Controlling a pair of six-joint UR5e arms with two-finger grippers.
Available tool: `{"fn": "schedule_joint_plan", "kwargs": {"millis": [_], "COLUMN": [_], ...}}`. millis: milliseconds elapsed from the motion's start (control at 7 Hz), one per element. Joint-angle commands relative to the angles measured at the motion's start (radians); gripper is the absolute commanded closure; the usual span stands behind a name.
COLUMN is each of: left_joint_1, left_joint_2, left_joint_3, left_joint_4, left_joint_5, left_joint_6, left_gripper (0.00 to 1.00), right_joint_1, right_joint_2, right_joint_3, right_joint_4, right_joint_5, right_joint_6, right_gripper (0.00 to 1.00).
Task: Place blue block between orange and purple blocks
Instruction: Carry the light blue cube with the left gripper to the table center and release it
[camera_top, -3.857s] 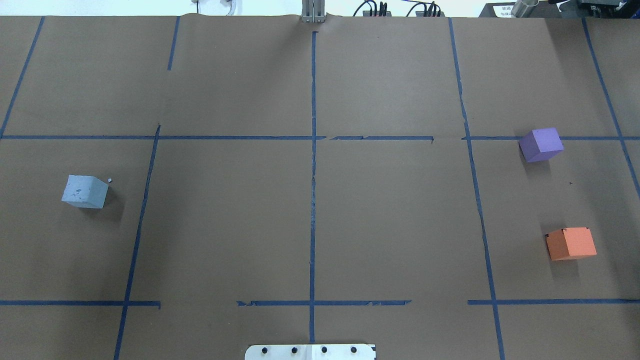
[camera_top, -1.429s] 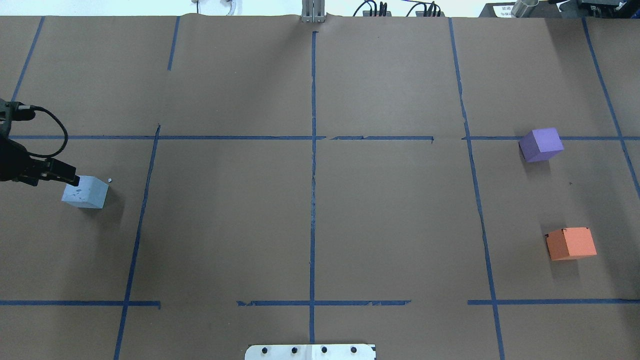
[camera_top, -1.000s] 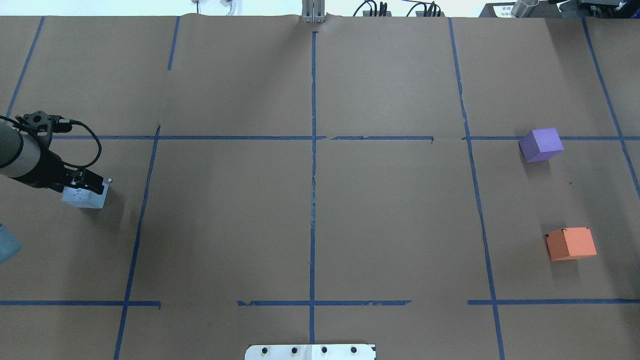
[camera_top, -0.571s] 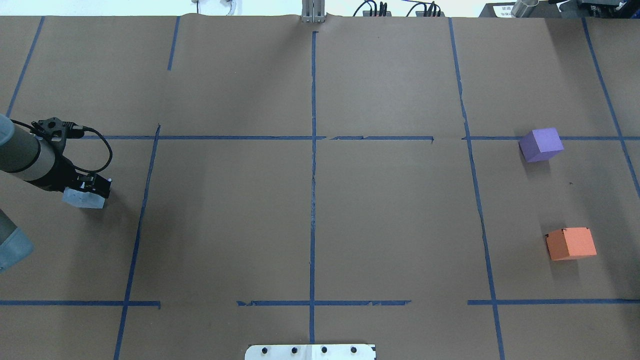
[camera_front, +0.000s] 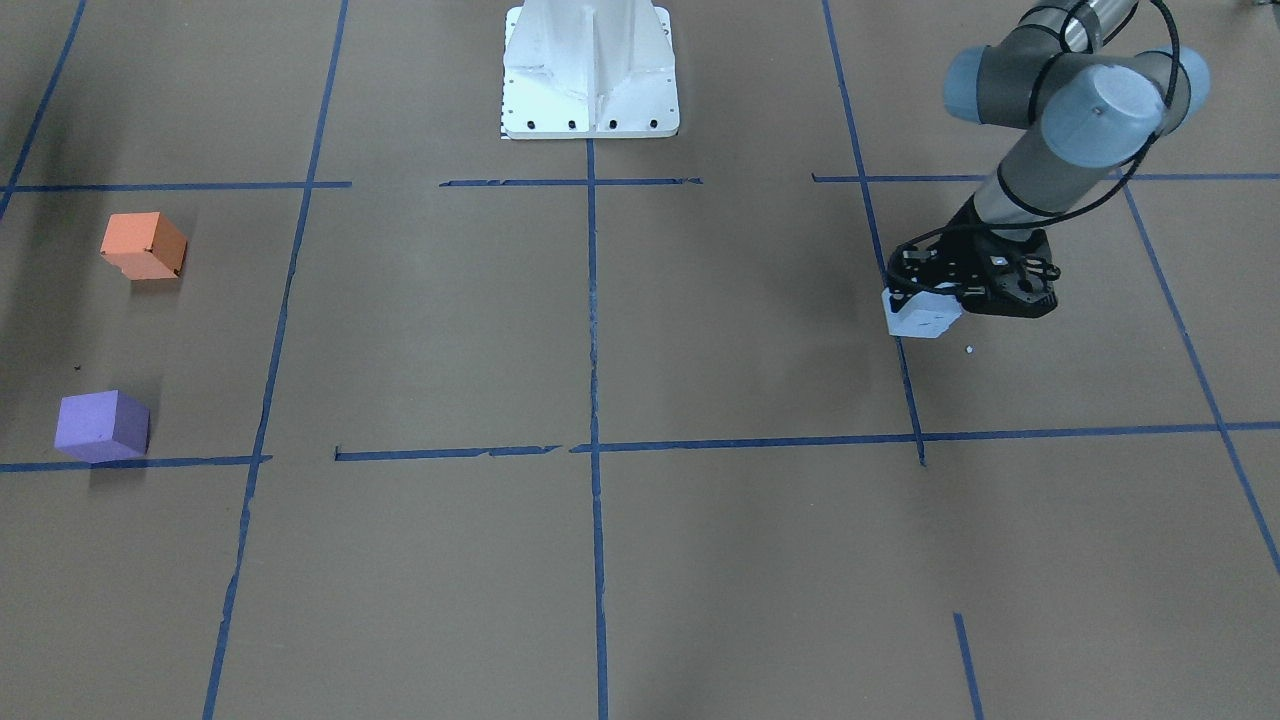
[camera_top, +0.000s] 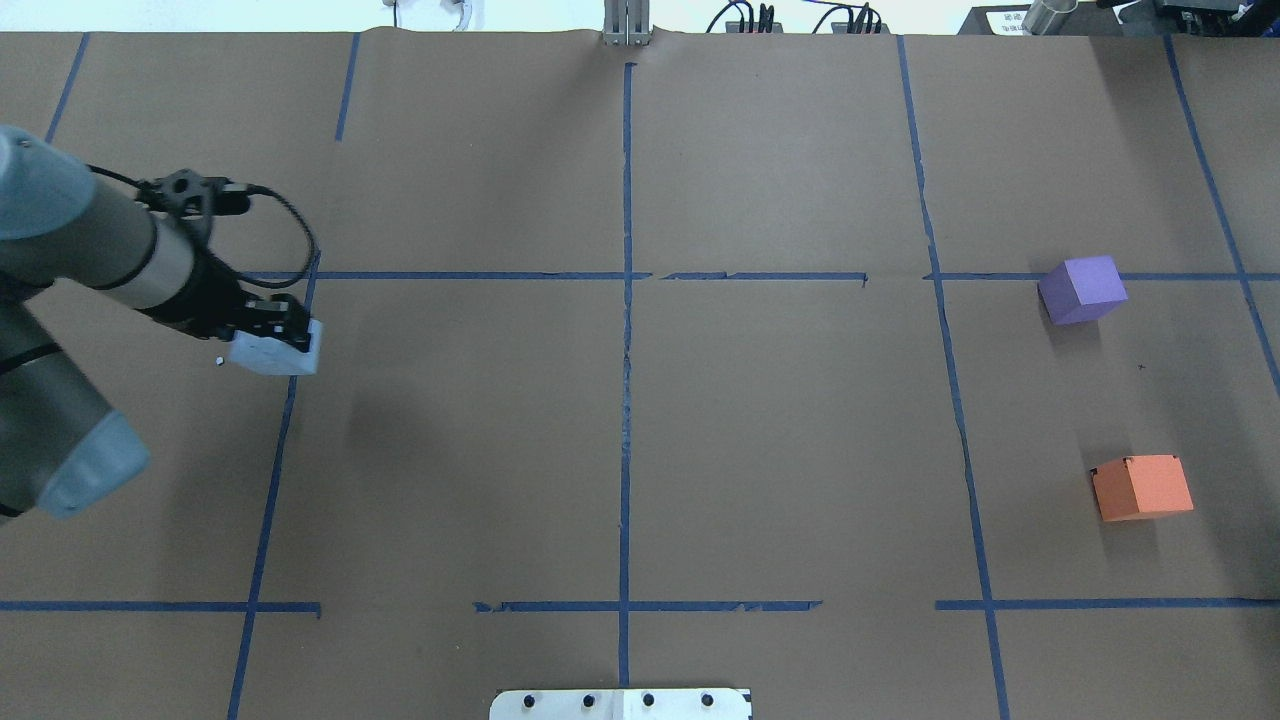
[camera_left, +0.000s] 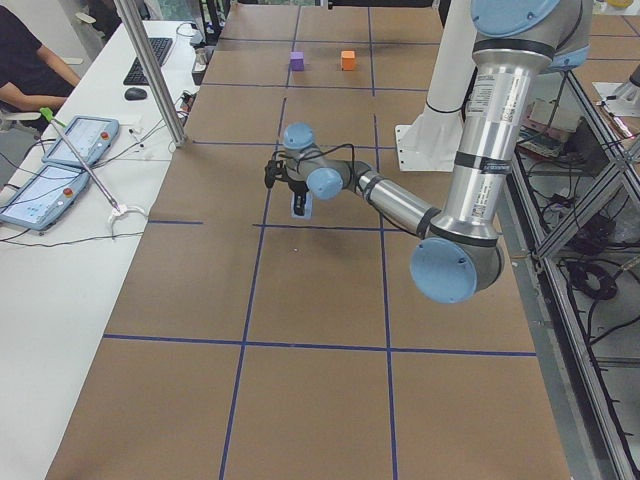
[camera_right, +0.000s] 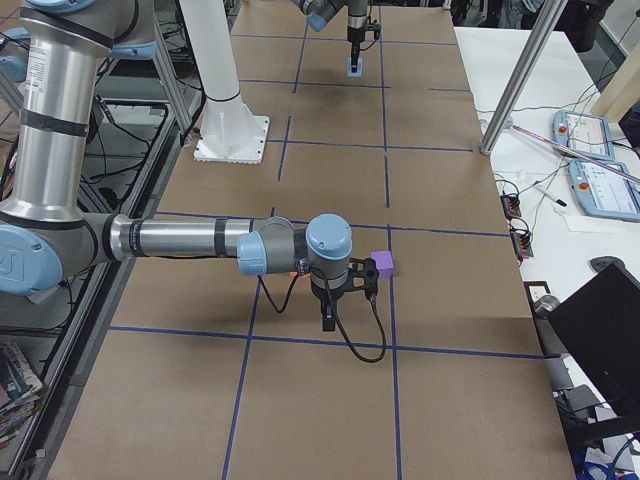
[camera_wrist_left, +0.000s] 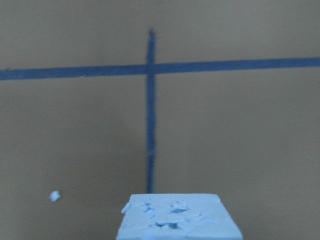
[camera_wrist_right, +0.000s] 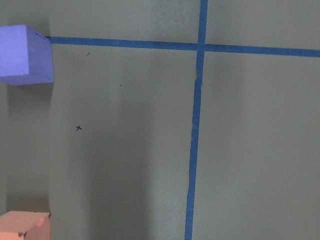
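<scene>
Three blocks noted. We find the left tool (camera_top: 282, 336) clamped on the blue block (camera_top: 272, 354), held above the table (camera_top: 450, 450) on the robot's left side. The purple block (camera_top: 1082, 289) and orange block (camera_top: 1142, 487) sit far right, apart from each other. The right tool (camera_right: 328, 318) hovers near the purple block; we cannot tell its opening.

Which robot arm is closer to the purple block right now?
Right. The right gripper hovers close by the purple block; the left gripper is far off at the opposite end, holding the blue block.
</scene>
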Motion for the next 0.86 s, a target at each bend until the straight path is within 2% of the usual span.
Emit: {"fn": "schedule_joint_plan", "kwargs": {"millis": [0,286,571,714], "left_joint_1": [0.223,0.256,0.278,0.278], "left_joint_2": [-0.294,-0.521,-0.623,-0.698], "left_joint_3": [0.066,0.326,0.462,0.561], "left_joint_4": [0.133,0.132,0.121,0.122], "left_joint_5": [0.196,0.219,0.219,0.219], "left_joint_6": [-0.183,-0.204,-0.222,-0.222], "left_gripper": [1.0,1.0,0.96,0.91], "right_joint_1": [-0.01,-0.014,-0.022,-0.028], "right_joint_2": [0.003,0.008,0.008,0.008], "right_joint_3": [0.0,0.0,0.002,0.002], "right_joint_4": [0.0,0.0,0.0,0.0], "right_joint_5": [0.0,0.003,0.005,0.005], "right_joint_6": [0.0,0.003,0.004,0.004], "right_gripper": [0.0,0.0,0.0,0.0]}}
